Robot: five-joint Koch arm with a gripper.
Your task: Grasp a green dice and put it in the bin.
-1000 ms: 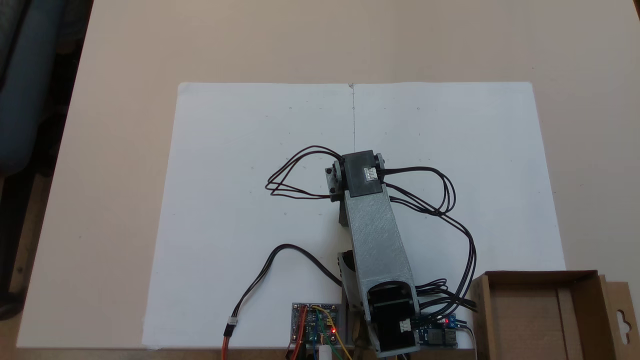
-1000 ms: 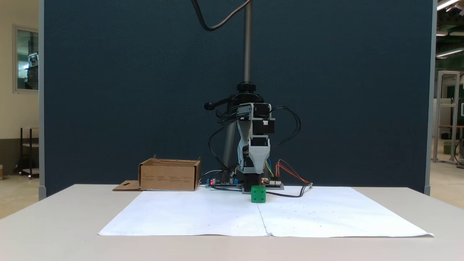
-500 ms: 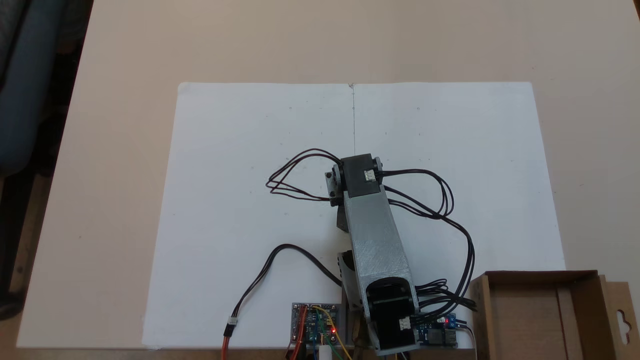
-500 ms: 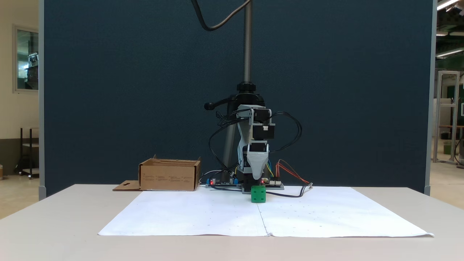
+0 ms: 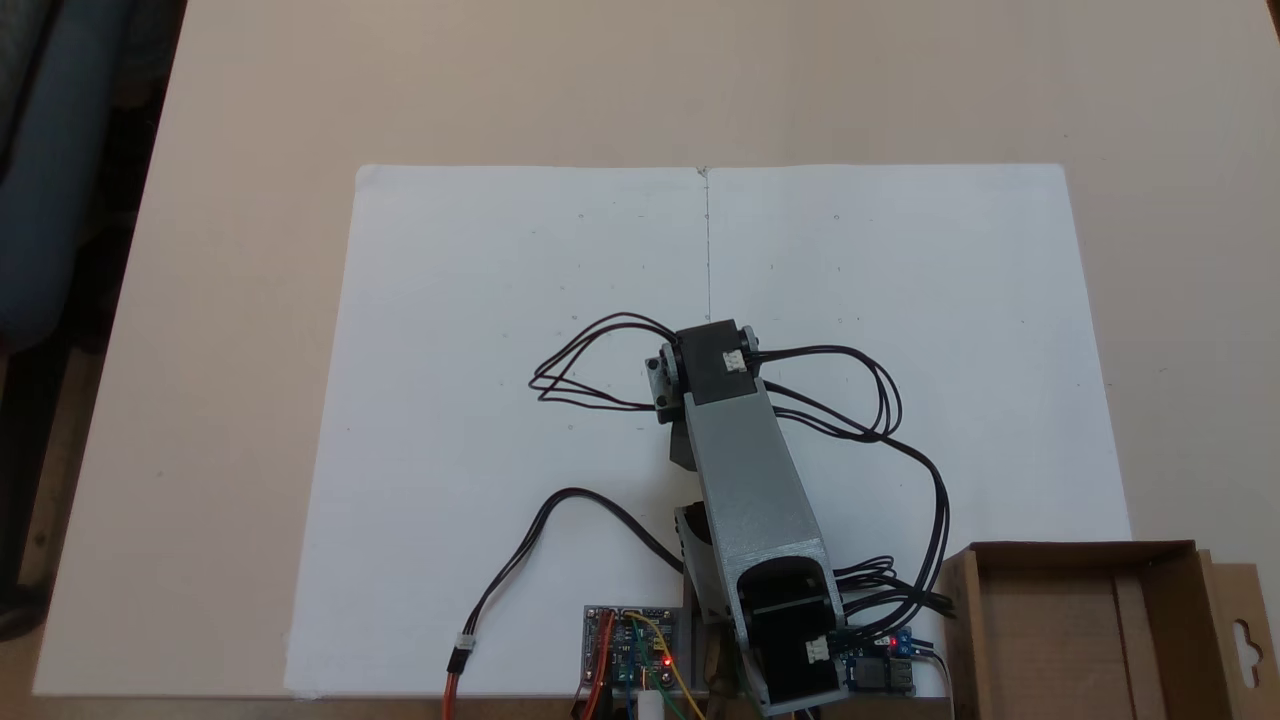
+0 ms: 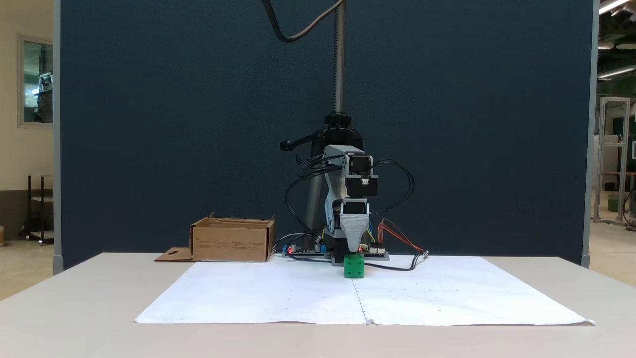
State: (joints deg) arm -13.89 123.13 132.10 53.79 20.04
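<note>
The green dice (image 6: 354, 266) sits on the white paper sheet (image 6: 278, 298) spread over the worktop (image 6: 74, 318), on the sheet's centre fold line and near the sheet's middle. Directly above the dice, in the fixed view that faces the arm, the gripper (image 6: 355, 247) points straight down with its grey tip just over the dice's top face; whether it touches cannot be told. Only one tapered tip shows there, so I cannot tell whether the fingers are spread or pressed together. In the fixed view from above, the arm (image 5: 750, 470) covers the dice, reaching from its base towards the middle of the sheet, with black cables (image 5: 580, 365) looping out to both sides. The bin (image 6: 232, 241) stands well apart from the dice, off the sheet's corner beside the arm's base, with its flap (image 5: 1240, 625) lying outward. Circuit boards (image 5: 632, 645) with red lights lie beside the base.
</note>
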